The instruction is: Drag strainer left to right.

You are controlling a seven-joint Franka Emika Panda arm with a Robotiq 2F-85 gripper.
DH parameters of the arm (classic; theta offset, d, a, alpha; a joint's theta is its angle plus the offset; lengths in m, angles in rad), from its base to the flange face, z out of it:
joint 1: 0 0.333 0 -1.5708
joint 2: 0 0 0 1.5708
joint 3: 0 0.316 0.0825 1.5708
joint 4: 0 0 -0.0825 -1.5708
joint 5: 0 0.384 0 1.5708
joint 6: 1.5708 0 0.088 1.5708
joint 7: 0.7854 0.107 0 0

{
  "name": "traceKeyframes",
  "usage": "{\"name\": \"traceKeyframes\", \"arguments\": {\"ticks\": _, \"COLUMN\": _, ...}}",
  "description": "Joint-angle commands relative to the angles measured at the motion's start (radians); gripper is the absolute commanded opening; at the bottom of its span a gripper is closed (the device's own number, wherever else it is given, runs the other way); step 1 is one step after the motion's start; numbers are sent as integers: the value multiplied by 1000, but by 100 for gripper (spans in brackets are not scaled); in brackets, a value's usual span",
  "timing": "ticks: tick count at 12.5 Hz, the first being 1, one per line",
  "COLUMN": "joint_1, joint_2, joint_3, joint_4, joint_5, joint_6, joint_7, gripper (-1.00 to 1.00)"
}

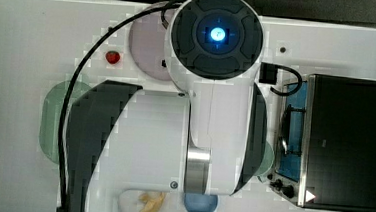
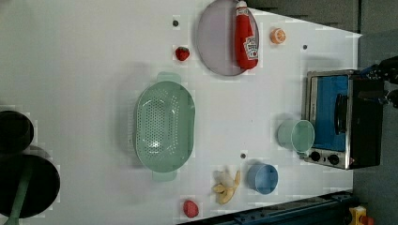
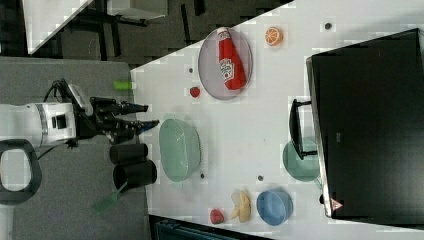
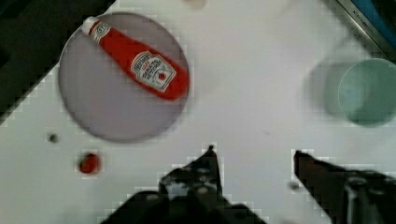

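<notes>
The gripper [image 4: 254,156] is hanging high above the table [image 2: 84,56] with its two dark fingers spread fairly wide and nothing between them; in the wrist view bare white surface is showing through the gap, and in the right view the fingers [image 3: 145,122] are pointing toward the table well clear of everything on it. Nothing is being held or touched, so the step in hand is judged to be the approach, with the drag itself not yet begun. The strainer [image 2: 164,124] is sitting upright on the table, apart from its neighbours, with a tab handle at each end; in the left view a strawberry [image 2: 182,53] is lying beyond one handle and a banana peel [image 2: 227,186] beyond the other. To do this well, the arm is probably best brought down over the near long rim so that one finger is dropping inside the wall and the other outside, closing gently on the thin plastic instead of pressing on the perforated floor. A low, steady pull is likely needed, since a light hollow shell may tip or slip if lifted at one edge. Farther off, in the left view's right, the grey plate [image 2: 213,47] carrying the ketchup bottle [image 2: 246,35], the mint cup [image 2: 296,136], the blue bowl [image 2: 263,178] and the toaster oven [image 2: 345,119] are crowding the far side, so the path should be running through the open strip between plate and cup, stopping short of the oven.
</notes>
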Motion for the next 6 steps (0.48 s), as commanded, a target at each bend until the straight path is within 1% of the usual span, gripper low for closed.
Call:
{"name": "traceKeyframes", "arguments": {"ticks": 1, "joint_1": -27, "joint_2": -395, "joint_3": -50, "joint_4": -152, "joint_5": -3, "joint_6": -233, "joint_7": 71, "gripper": 59}}
{"name": "traceKeyframes", "arguments": {"ticks": 2, "joint_1": -26, "joint_2": -395, "joint_3": -49, "joint_4": -152, "joint_5": -3, "joint_6": -233, "joint_7": 71, "gripper": 82}}
{"name": "traceKeyframes", "arguments": {"ticks": 3, "joint_1": -25, "joint_2": -395, "joint_3": -48, "joint_4": -153, "joint_5": -2, "joint_6": -233, "joint_7": 71, "gripper": 99}}
{"name": "traceKeyframes", "arguments": {"ticks": 5, "joint_1": -14, "joint_2": -386, "joint_3": -23, "joint_4": -155, "joint_5": 25, "joint_6": -208, "joint_7": 71, "gripper": 100}}
{"name": "traceKeyframes", "arguments": {"ticks": 6, "joint_1": -3, "joint_2": -371, "joint_3": 6, "joint_4": -159, "joint_5": 49, "joint_6": -180, "joint_7": 71, "gripper": 100}}
